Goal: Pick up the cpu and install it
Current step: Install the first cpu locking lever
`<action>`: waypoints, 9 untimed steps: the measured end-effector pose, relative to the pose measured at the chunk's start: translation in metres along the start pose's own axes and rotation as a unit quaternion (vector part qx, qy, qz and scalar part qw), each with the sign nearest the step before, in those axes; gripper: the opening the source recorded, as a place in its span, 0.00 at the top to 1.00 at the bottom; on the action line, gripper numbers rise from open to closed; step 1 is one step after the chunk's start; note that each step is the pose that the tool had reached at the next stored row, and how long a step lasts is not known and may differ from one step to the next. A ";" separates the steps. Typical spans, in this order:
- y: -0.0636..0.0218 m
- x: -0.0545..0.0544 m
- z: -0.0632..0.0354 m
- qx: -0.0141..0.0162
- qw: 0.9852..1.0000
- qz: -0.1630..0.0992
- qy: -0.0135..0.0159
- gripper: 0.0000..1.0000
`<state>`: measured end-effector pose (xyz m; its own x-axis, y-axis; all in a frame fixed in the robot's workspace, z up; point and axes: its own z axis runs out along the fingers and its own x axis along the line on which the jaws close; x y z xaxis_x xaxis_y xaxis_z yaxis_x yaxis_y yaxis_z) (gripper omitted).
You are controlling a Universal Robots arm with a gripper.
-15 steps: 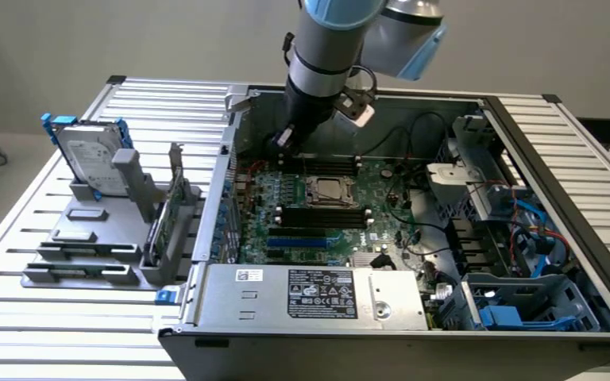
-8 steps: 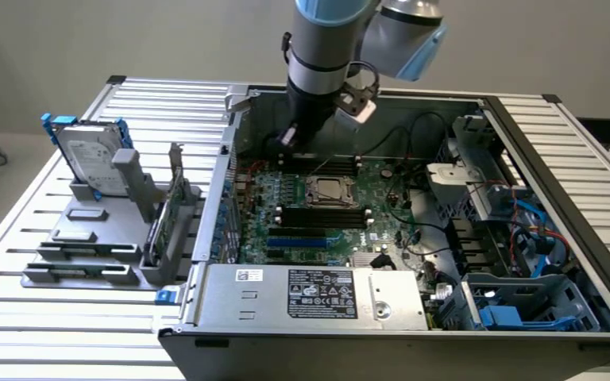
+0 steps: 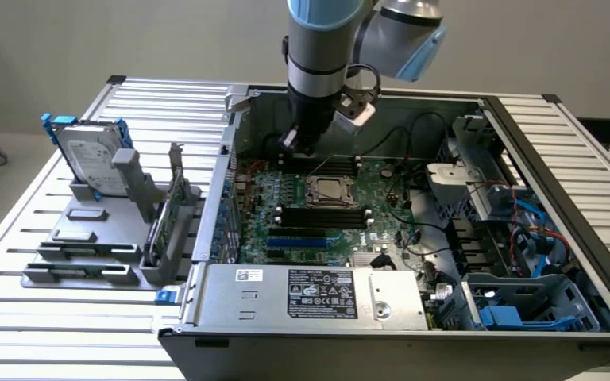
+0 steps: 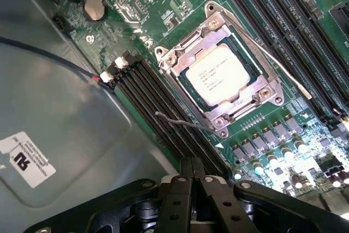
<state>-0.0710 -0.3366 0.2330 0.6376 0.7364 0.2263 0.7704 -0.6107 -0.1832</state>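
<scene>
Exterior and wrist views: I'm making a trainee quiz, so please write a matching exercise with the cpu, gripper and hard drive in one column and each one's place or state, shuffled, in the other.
Things
1. cpu
2. gripper
3. hard drive

Place or state
A. shut, inside the case
B. upright in the grey rack, outside the case
C. lying in the socket on the board

Pairs: 1-C, 2-A, 3-B

A slatted metal table [image 3: 29, 317] carries an open computer case [image 3: 390, 355] and, just beside it, a grey rack [image 3: 83, 270].
</scene>
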 end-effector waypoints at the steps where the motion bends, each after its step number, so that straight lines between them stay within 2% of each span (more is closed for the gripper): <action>1: 0.0001 0.000 0.0008 -0.003 1.000 0.005 0.001 0.89; 2: 0.0002 0.000 0.0012 -0.007 1.000 0.010 0.001 0.89; 4: 0.0004 0.000 0.0019 -0.016 1.000 0.016 0.000 0.89; 6: 0.0005 -0.001 0.0028 -0.025 0.999 0.022 -0.003 0.89; 7: 0.0006 -0.001 0.0033 -0.029 0.999 0.023 -0.004 0.89; 9: 0.0009 -0.001 0.0049 -0.035 0.999 0.029 -0.006 0.89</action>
<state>-0.0711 -0.3367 0.2279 0.6812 0.7025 0.2059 0.7305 -0.6708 -0.1280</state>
